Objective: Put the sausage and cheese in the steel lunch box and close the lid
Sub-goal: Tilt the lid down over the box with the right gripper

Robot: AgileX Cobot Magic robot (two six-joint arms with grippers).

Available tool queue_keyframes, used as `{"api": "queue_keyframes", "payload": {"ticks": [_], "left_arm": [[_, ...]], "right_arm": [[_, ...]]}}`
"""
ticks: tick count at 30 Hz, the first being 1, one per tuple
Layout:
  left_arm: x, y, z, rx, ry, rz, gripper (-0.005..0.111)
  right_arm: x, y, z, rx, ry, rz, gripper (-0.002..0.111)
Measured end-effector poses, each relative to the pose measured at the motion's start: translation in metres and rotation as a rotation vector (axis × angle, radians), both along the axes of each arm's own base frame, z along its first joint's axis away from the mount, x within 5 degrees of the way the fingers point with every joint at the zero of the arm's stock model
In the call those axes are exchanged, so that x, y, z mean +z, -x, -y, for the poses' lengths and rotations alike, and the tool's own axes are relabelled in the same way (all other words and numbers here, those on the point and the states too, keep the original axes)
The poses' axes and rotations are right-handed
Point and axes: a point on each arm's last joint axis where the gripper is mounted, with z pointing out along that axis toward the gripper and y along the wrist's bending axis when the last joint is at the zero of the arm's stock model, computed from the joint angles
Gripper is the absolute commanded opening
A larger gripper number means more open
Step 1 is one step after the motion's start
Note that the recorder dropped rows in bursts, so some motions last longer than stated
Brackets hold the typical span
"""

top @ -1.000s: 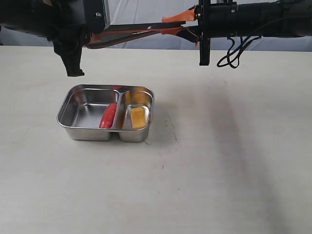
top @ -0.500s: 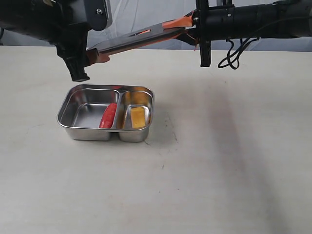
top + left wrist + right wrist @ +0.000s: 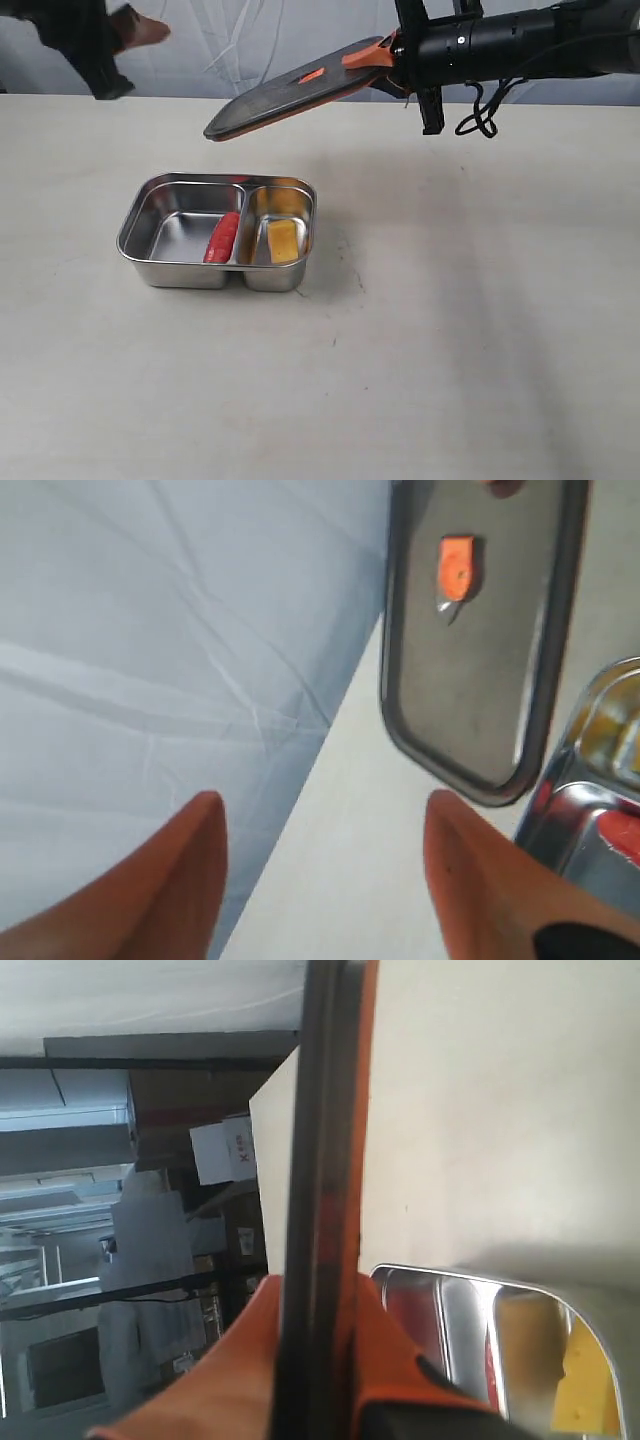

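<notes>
The steel lunch box (image 3: 135, 228) rests on the table with the red sausage (image 3: 222, 238) in its larger compartment and the yellow cheese (image 3: 284, 241) in the smaller one. My right gripper (image 3: 383, 55) is shut on one end of the dark lid (image 3: 290, 96), which hangs tilted in the air above and behind the box. Edge-on in the right wrist view, the lid (image 3: 318, 1160) sits between the orange fingers (image 3: 390, 1360). My left gripper (image 3: 320, 825) is open and empty, up at the far left (image 3: 135, 35), apart from the lid (image 3: 470, 650).
A pale table (image 3: 480, 330) stretches to the right and front of the box. A light cloth backdrop (image 3: 270, 40) hangs behind the table. A black cable (image 3: 475, 115) loops under the right arm.
The left gripper let go of the lid's far end and pulled up and away to the left. The lid now hangs tilted from the right gripper alone.
</notes>
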Motion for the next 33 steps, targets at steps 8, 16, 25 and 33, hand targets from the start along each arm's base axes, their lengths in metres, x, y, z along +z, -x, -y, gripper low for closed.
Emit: {"api": "queue_keyframes", "payload": {"ticks": [8, 16, 25, 33], "left_arm": [[0.005, -0.012, -0.079, 0.362, 0.186, -0.057, 0.000], [0.005, -0.012, -0.114, 0.508, 0.282, -0.070, 0.000], [0.007, -0.014, -0.114, 0.517, 0.314, -0.048, 0.000], [0.008, -0.014, -0.114, 0.518, 0.314, -0.044, 0.000]], "right_arm": [[0.012, 0.022, -0.037, 0.073, 0.035, 0.099, -0.001], [0.018, 0.063, -0.038, 0.070, -0.005, 0.198, -0.001], [-0.001, 0.106, -0.030, 0.053, 0.133, 0.214, -0.001], [-0.004, 0.121, -0.050, 0.091, 0.161, 0.224, -0.001]]}}
